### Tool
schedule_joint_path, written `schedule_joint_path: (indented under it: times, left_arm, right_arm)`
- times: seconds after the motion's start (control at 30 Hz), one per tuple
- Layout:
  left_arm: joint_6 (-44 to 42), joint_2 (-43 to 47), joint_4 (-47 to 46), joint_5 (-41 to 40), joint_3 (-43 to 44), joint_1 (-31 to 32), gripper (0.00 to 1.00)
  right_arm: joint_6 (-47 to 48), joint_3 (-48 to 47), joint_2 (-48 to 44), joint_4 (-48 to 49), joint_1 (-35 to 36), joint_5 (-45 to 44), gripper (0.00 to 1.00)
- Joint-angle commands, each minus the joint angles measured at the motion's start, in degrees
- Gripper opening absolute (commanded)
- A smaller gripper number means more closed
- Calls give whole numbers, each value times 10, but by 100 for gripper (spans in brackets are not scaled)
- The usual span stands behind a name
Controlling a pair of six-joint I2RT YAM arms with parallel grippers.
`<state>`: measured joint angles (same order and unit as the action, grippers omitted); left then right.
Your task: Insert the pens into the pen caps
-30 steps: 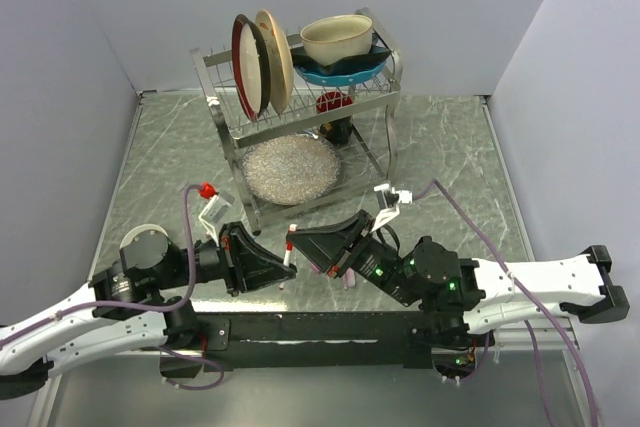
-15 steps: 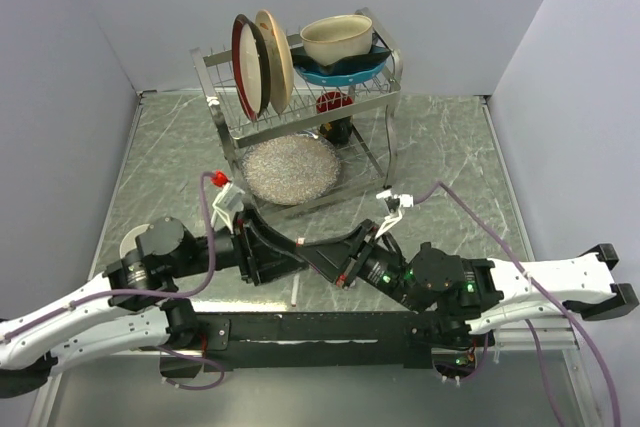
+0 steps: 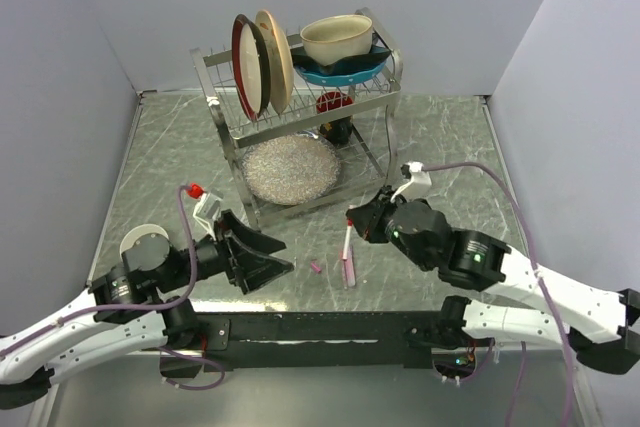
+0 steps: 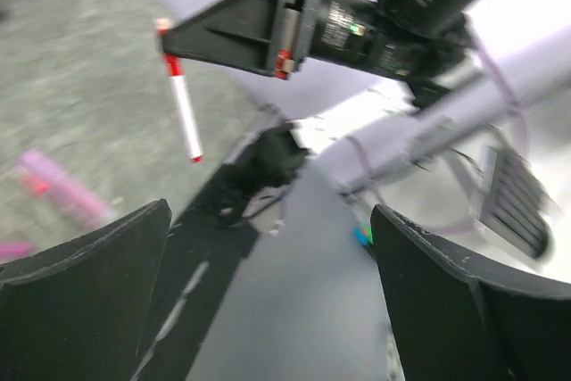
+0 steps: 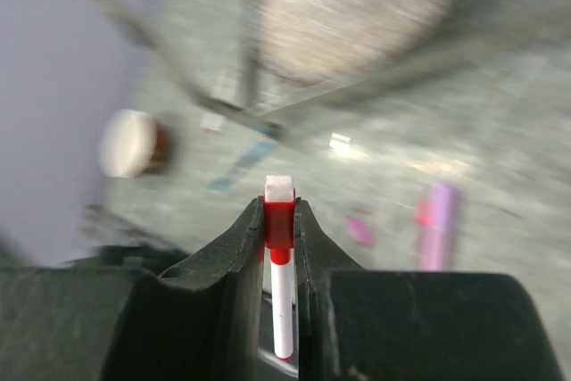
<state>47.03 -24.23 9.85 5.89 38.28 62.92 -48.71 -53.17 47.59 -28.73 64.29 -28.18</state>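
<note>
From above, your two arms have split apart since a second ago, when their tips met near the table's front edge. Your left gripper [image 3: 268,263] has pulled back to the left with its jaws spread wide, holding nothing. Your right gripper [image 3: 354,223] has moved down and away to the right, clenched on the white pen [image 3: 347,243], which hangs down from it. The pink pen [image 3: 350,273] lies on the table [image 3: 450,137] just below, with a pink cap [image 3: 315,268] just beside it.

Your left wrist camera shows the left gripper [image 4: 269,211] gaping. Beyond it, the white pen [image 4: 185,113] dangles red tip down from the right gripper [image 4: 165,35]. The small print on that gripper's body is too blurred to read.

In your right wrist view, the right gripper [image 5: 279,210] pinches the white pen [image 5: 283,310] at its red band. The pink pen [image 5: 435,225] and pink cap [image 5: 359,230] lie blurred on the table beyond.
</note>
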Motion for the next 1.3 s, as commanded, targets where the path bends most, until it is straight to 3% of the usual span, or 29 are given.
schedule_joint_path:
  times: [0.0, 0.23, 0.5, 0.63, 0.87, 1.07, 1.27]
  left_arm:
    - [22, 1, 89, -127, 10, -2, 99]
    - [104, 1, 170, -254, -15, -2, 99]
    - [242, 80, 316, -388, -29, -2, 99]
    - [230, 108, 305, -384, -41, -2, 98]
    - [199, 34, 323, -399, -24, -2, 99]
    - [177, -38, 365, -445, 27, -2, 96]
    - [203, -26, 407, -514, 27, -2, 95]
  right_arm:
    - [25, 27, 25, -85, -79, 58, 0]
    - [63, 114, 105, -20, -153, 139, 4]
    - [80, 130, 222, 35, -170, 156, 7]
    - [85, 131, 264, 63, -181, 155, 11]
    - [83, 122, 301, 78, -188, 159, 27]
    - [78, 119, 276, 61, -188, 144, 42]
    - [78, 112, 233, 35, -187, 132, 47]
